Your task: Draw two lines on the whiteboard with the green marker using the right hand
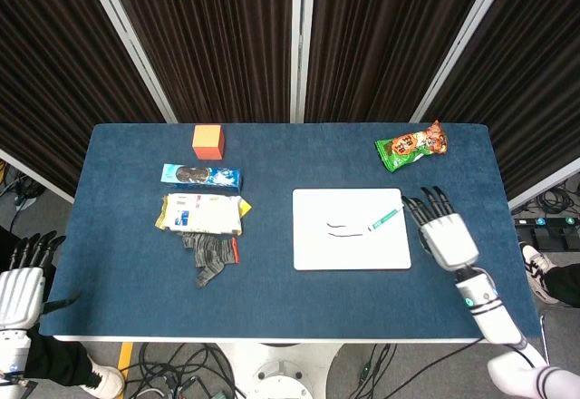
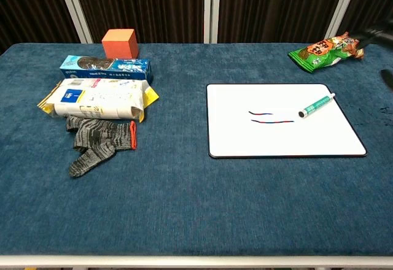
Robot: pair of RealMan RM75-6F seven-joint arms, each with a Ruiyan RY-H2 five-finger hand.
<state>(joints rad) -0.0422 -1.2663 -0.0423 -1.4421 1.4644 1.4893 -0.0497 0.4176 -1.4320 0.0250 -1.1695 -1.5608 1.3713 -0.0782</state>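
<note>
The white whiteboard (image 1: 351, 247) (image 2: 282, 141) lies right of the table's middle and bears two short drawn lines (image 1: 338, 229) (image 2: 270, 117). On its right part lies the green marker (image 1: 387, 218) (image 2: 317, 105), free, its tip away from the lines. My right hand (image 1: 443, 231) hovers just right of the board with its fingers spread, holding nothing; the chest view shows only dark fingertips (image 2: 378, 35) at the right edge. Off the table's left corner my left hand (image 1: 23, 277) hangs with fingers apart and nothing in it.
A green snack bag (image 1: 411, 146) (image 2: 325, 51) lies at the back right. On the left are an orange cube (image 1: 207, 141) (image 2: 119, 43), a blue cookie box (image 1: 201, 177) (image 2: 105, 67), a white and yellow packet (image 1: 201, 214) (image 2: 98, 98) and a grey glove (image 1: 208, 257) (image 2: 98, 137).
</note>
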